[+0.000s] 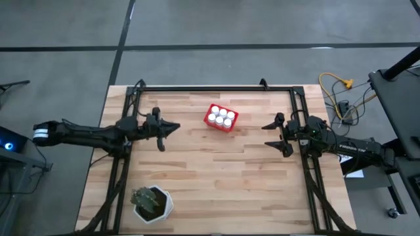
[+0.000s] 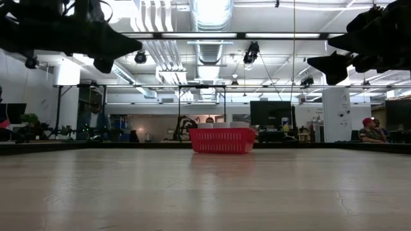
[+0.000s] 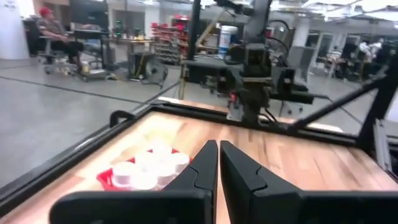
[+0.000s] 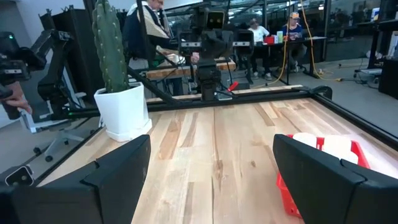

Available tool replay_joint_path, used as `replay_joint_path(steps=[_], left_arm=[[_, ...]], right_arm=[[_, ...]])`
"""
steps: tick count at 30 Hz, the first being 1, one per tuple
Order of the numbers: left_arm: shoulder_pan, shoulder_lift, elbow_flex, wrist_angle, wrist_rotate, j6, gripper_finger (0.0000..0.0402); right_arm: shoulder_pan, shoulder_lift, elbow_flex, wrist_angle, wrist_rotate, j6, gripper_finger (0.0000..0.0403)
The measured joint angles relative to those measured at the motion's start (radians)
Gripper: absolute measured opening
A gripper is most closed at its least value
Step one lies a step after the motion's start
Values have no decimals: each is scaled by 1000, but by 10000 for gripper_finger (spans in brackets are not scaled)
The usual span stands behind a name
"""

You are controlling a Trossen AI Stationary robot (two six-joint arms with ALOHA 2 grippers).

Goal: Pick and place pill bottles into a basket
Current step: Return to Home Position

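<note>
**Six bottles binned, both arms standing clear of the basket**

The high view is showing the basket (image 1: 221,118) sitting on the far half of the table (image 1: 216,190), between the two arms. The pill bottles (image 1: 222,117) are standing upright inside it, caps up, in two rows of three. That makes six bottles, and no bottle is lying on the bare wood. The left gripper (image 1: 174,127) is hovering above the table to the left of the basket, touching nothing. In its wrist view its fingers (image 3: 202,165) are lying together with only a thin slit between them. The right gripper (image 1: 274,136) is hovering near the table's right edge, its fingers (image 4: 127,155) spread wide on nothing.

Judged by look, each bottle is light, stiff, smooth-walled plastic. It would be best pinched across the body just below the cap, since the round side is likely to slip or roll. The basket looks light too, so a nudge would probably slide it.

Count: six bottles, one basket, one plant pot (image 1: 153,204) holding a cactus at the near left corner, two arms.
</note>
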Motion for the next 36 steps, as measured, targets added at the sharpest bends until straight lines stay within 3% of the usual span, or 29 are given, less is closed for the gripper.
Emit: replay_joint_path(steps=[6, 23, 36], left_arm=[[-5, -1, -50, 1, 108, 104, 0], [-4, -176, -192, 151, 86, 101, 0], [-4, -311, -198, -122, 87, 92, 0]], right_arm=[[0, 1, 0, 0, 0, 0, 327], [0, 0, 0, 0, 0, 8, 327], [0, 0, 0, 0, 0, 7, 327]])
